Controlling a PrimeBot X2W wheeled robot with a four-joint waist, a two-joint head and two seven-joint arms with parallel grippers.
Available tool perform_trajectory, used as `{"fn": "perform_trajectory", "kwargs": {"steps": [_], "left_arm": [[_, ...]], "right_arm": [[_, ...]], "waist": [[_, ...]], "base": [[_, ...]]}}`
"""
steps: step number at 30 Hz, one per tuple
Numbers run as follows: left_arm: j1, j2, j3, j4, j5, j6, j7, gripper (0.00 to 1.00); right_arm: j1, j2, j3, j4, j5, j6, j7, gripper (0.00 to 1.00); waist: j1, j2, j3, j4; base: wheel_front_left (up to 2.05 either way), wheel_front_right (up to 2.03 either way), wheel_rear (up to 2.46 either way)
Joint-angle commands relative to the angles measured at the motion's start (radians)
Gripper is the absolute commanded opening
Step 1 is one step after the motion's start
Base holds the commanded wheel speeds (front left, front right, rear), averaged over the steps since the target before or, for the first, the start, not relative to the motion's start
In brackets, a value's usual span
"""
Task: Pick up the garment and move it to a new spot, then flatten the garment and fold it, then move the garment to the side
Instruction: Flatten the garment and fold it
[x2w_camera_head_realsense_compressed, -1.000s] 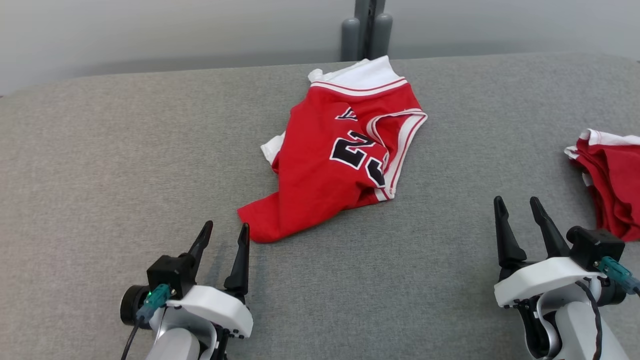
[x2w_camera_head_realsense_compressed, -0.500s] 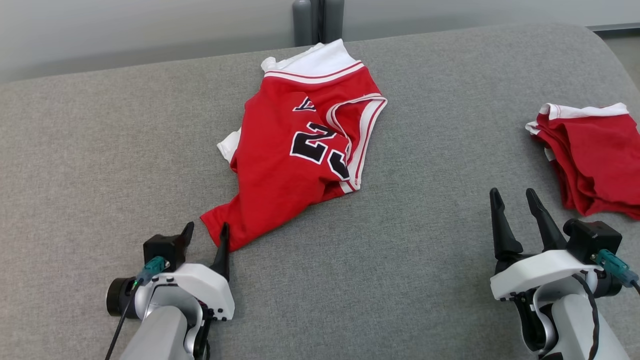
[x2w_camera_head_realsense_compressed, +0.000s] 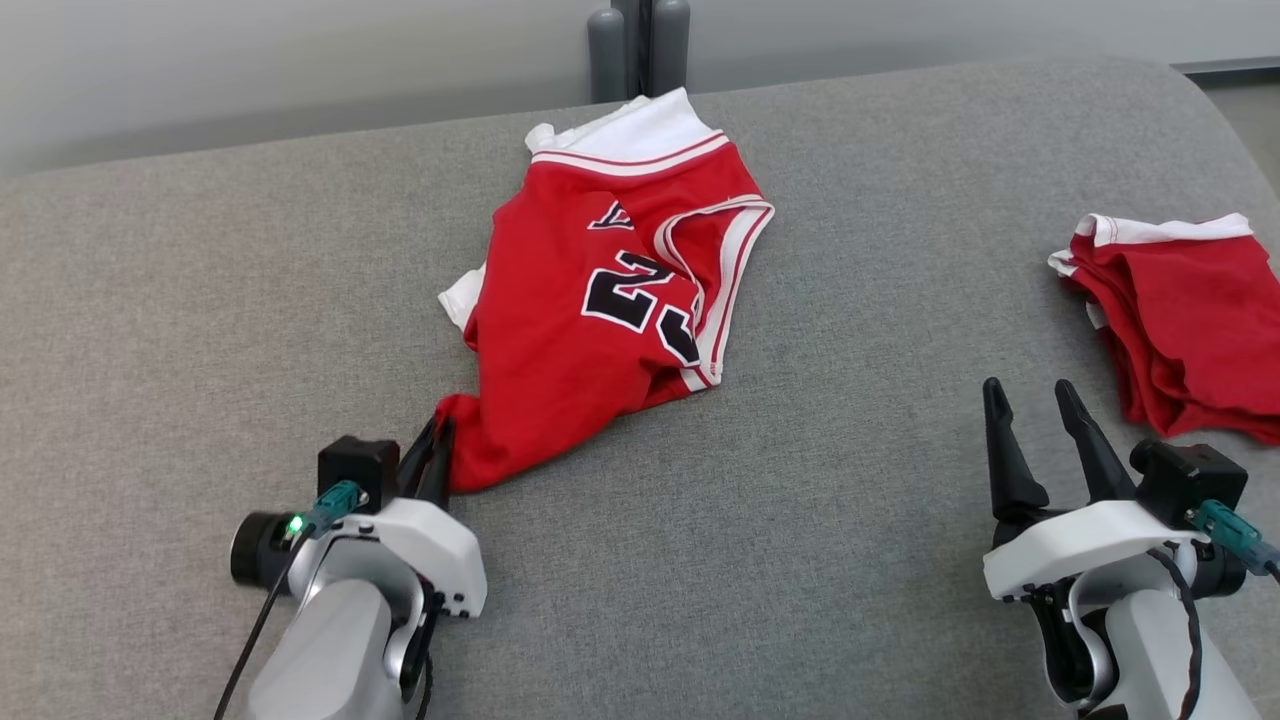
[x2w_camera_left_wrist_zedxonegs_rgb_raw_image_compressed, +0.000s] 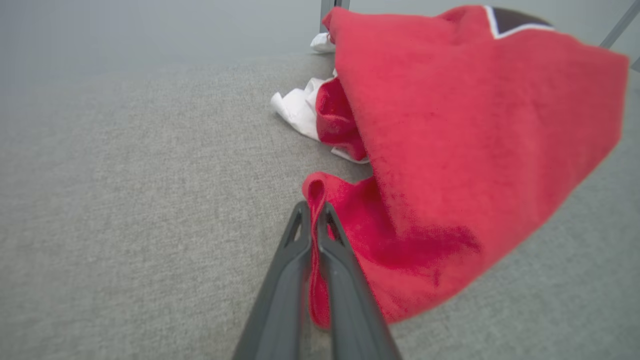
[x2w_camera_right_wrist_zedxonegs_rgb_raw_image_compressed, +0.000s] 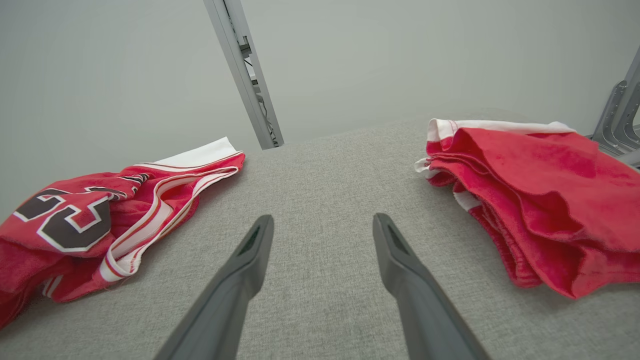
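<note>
The garment (x2w_camera_head_realsense_compressed: 600, 300) is a red jersey with white trim and black numbers, lying crumpled on the grey padded surface (x2w_camera_head_realsense_compressed: 200, 300). Its near corner is pinched in my left gripper (x2w_camera_head_realsense_compressed: 437, 430), which is shut on the red cloth; in the left wrist view a fold of the garment (x2w_camera_left_wrist_zedxonegs_rgb_raw_image_compressed: 450, 125) runs between the closed fingers of my left gripper (x2w_camera_left_wrist_zedxonegs_rgb_raw_image_compressed: 314, 207) and rises beyond them. My right gripper (x2w_camera_head_realsense_compressed: 1030, 395) stands open over bare surface at the lower right, well apart from the garment (x2w_camera_right_wrist_zedxonegs_rgb_raw_image_compressed: 100, 220). In its own view my right gripper (x2w_camera_right_wrist_zedxonegs_rgb_raw_image_compressed: 322, 222) holds nothing.
A pile of folded red clothes with white trim (x2w_camera_head_realsense_compressed: 1190, 310) lies at the right edge, just beyond my right gripper, also as the folded pile (x2w_camera_right_wrist_zedxonegs_rgb_raw_image_compressed: 540, 185). A grey post (x2w_camera_head_realsense_compressed: 640, 45) stands behind the far edge. The surface curves off at the far right.
My left gripper has moved forward onto the garment's near corner and shut on it, bunching that corner up. Between the two earlier frames the camera shifted right. The right arm stayed put.
</note>
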Motion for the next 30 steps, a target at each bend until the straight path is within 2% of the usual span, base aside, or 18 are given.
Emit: {"fn": "perform_trajectory", "kwargs": {"steps": [1,8,15,25,30], "left_arm": [[0.005,0.004,0.005,-0.038,0.014,0.006,0.0,0.0],[0.018,0.003,0.029,-0.318,0.088,-0.017,0.0,0.0],[-0.069,0.003,-0.062,-0.546,0.105,-0.053,0.0,0.0],[-0.3,0.003,-0.231,-0.611,0.043,-0.022,0.0,0.0],[-0.437,0.005,-0.261,-0.57,0.012,0.039,0.0,0.0]], "right_arm": [[0.004,-0.004,-0.008,0.003,0.005,0.0,-0.005,1.0],[0.018,-0.004,-0.019,0.017,0.028,0.0,-0.005,1.0],[0.034,-0.004,-0.022,0.026,0.044,0.0,-0.005,1.0],[0.05,-0.004,-0.018,0.033,0.077,0.0,-0.005,1.0],[0.04,-0.004,-0.012,0.028,0.088,0.0,-0.005,1.0]], "waist": [[0.0,-0.0001,-0.009,0.003],[0.0,-0.0001,-0.048,0.01],[0.0,-0.0001,-0.086,0.019],[0.0,-0.0001,-0.097,0.019],[0.0,-0.0001,-0.076,0.017]], "base": [[0.0,0.0,0.0],[0.0,0.0,0.0],[0.0,0.0,0.0],[0.0,0.0,0.0],[0.0,0.0,0.0]]}}
